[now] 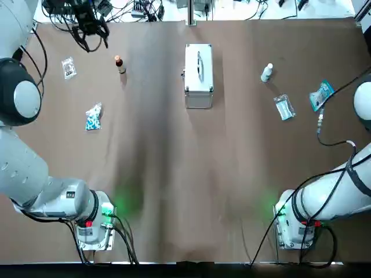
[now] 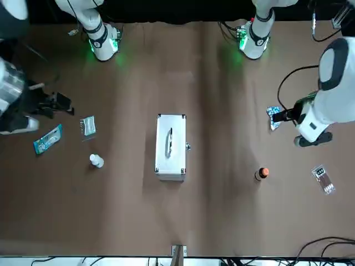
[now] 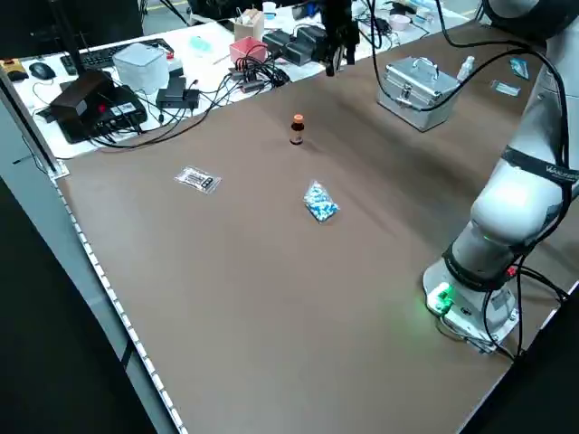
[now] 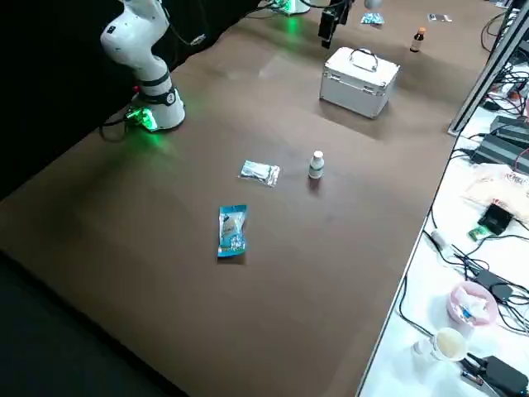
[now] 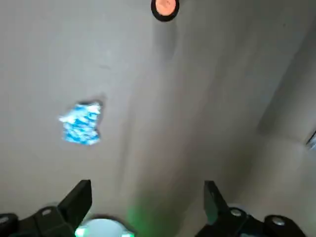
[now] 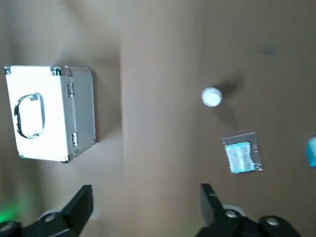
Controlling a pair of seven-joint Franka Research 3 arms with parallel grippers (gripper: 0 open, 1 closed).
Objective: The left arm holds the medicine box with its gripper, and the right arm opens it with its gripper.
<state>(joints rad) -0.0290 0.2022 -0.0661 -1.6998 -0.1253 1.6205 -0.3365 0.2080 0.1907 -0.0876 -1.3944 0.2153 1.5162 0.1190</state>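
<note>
The medicine box is a silver metal case, lid down, with a handle lying flat on top. It stands alone at the middle of the far half of the desk, well apart from both arms. The right wrist view shows two small fittings on one side wall. The left wrist view misses the box and takes in only a blue-and-white pouch and an orange-capped bottle.

The left pincer hangs released above the desk, grasping nothing. The right pincer is likewise spread and empty, raised over the right side.

Counted:
- **Box:** one.
- **Bottles:** two, the other a white bottle.
- **Packets:** four, namely the pouch and a strip on the left, and a clear sachet and a teal packet on the right.
</note>
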